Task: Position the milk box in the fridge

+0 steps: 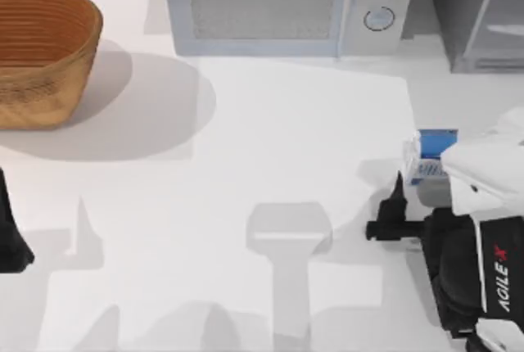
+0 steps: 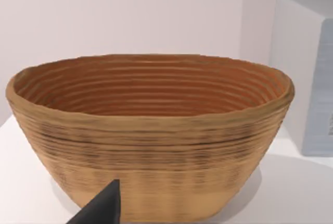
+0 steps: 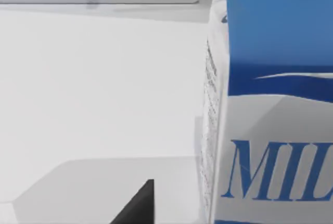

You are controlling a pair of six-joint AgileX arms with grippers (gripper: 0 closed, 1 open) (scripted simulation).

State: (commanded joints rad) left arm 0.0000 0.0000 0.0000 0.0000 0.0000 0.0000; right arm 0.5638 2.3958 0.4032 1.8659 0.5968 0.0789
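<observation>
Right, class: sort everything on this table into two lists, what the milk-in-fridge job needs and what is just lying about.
Needed for the job:
- small blue-and-white milk box
- tall grey fridge, top view's far right
- right gripper, beside the milk box

Just lying about:
- woven brown basket
- light-grey microwave
- left gripper, parked at the left edge

Words you can read

The milk box (image 3: pixel 276 130) has big blue letters "MIL" on its white side, cut off at the edge. The right arm (image 1: pixel 491 278) says "AGILE·X" in white and red.
</observation>
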